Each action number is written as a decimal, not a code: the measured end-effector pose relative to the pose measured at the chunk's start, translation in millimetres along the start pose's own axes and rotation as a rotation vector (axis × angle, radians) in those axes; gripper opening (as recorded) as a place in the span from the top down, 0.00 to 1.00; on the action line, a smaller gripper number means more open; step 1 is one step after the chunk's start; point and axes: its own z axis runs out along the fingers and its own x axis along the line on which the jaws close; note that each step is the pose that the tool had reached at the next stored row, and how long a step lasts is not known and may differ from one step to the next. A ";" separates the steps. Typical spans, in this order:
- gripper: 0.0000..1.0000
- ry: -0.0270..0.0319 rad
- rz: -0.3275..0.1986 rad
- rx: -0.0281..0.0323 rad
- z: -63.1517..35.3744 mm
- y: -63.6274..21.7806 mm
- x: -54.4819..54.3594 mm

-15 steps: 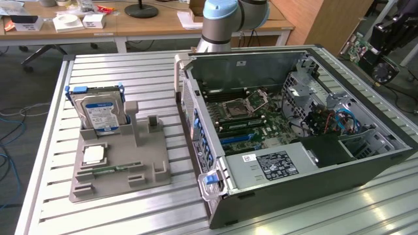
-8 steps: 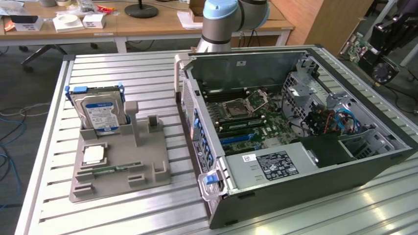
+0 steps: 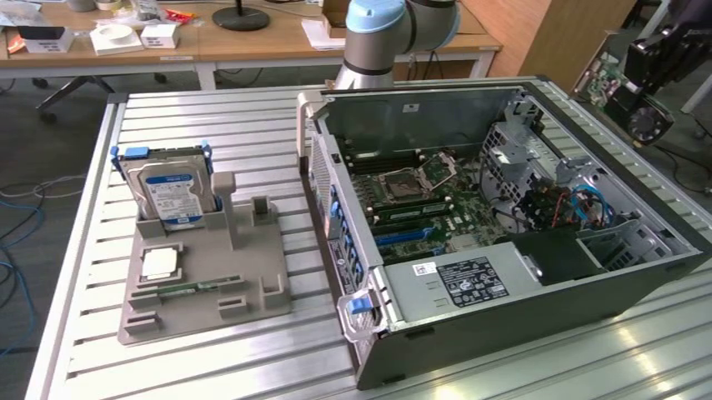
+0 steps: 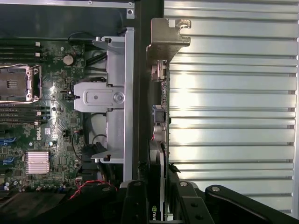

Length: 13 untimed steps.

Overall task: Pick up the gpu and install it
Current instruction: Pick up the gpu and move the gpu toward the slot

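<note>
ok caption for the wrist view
Gripper holding the gpu edge-on, with the open computer case and slatted table beyond it

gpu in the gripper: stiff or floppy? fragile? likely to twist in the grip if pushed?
Probably stiff: the gpu runs straight, edge-on, out to its metal bracket. Likely fragile: bare components stud its face. It may pivot if pushed: the gripper clamps only the fan end, leaving the bracket end unsupported.

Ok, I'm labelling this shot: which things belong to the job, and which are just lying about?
In the job: graphics card, gripped by the end effector; open computer case.
Lying about: hard drive, memory stick, grey holder.
</note>
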 end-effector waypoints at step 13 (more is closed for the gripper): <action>0.74 -0.0113 0.000 -0.0003 -1.0 -0.5 42.6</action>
